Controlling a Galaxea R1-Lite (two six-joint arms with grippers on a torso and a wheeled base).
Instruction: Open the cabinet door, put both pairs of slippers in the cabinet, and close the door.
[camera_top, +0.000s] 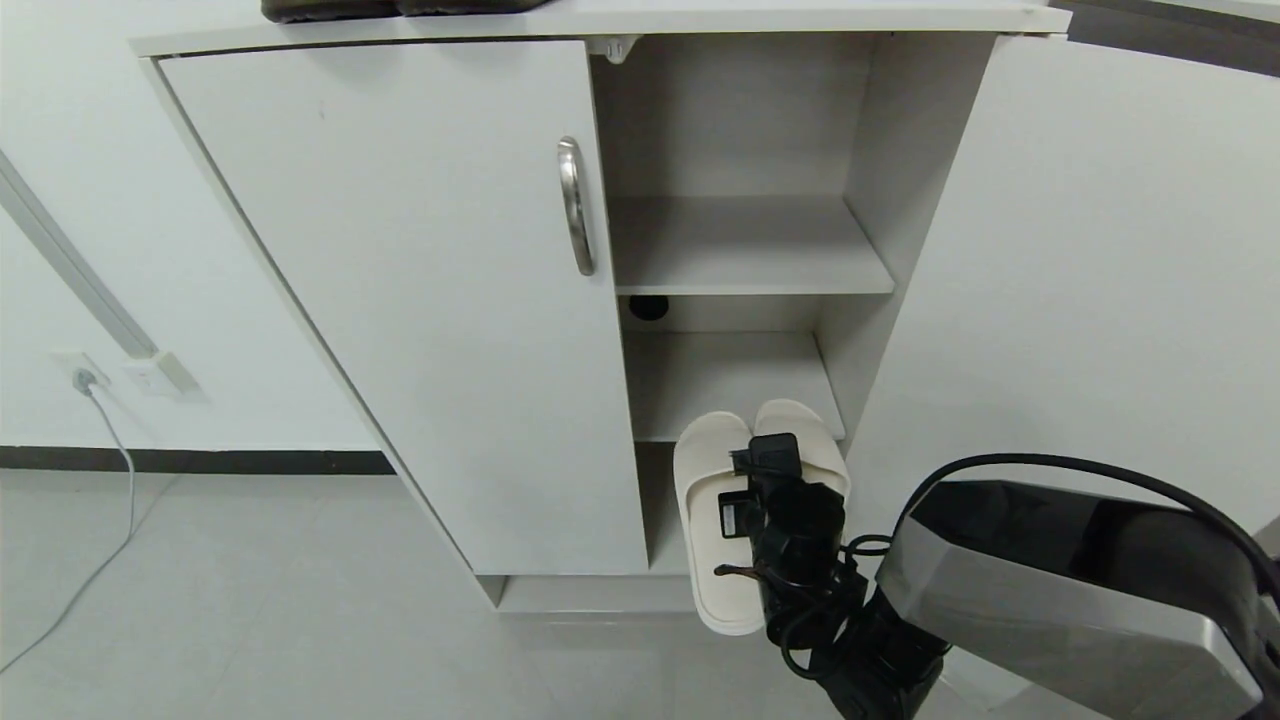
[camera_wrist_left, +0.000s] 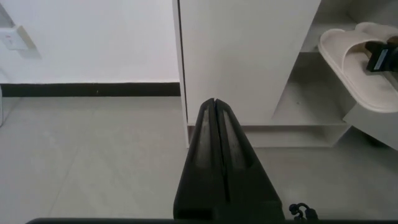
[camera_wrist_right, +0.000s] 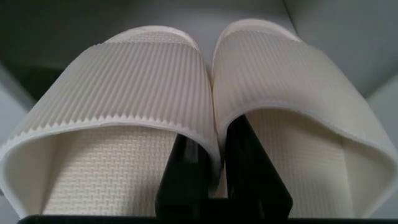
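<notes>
A cream pair of slippers (camera_top: 705, 500) hangs side by side in front of the cabinet's (camera_top: 400, 300) open right half, toes at the edge of the middle shelf (camera_top: 730, 385). My right gripper (camera_top: 765, 460) is shut on the slippers' (camera_wrist_right: 143, 93) adjoining inner walls, with its fingers (camera_wrist_right: 249, 168) reaching under the straps. A dark pair of slippers (camera_top: 390, 8) lies on the cabinet top. My left gripper (camera_wrist_left: 214, 124) is shut on nothing and hovers low over the floor, left of the cabinet's open bay. The cream slippers (camera_wrist_left: 357, 62) appear beyond it.
The left cabinet door (camera_top: 420, 300) is closed, with a metal handle (camera_top: 575, 205). The right door (camera_top: 1100, 280) stands swung open to the right. The upper shelf (camera_top: 750, 245) is bare. A wall socket with a cable (camera_top: 80, 378) is at the left, over grey floor.
</notes>
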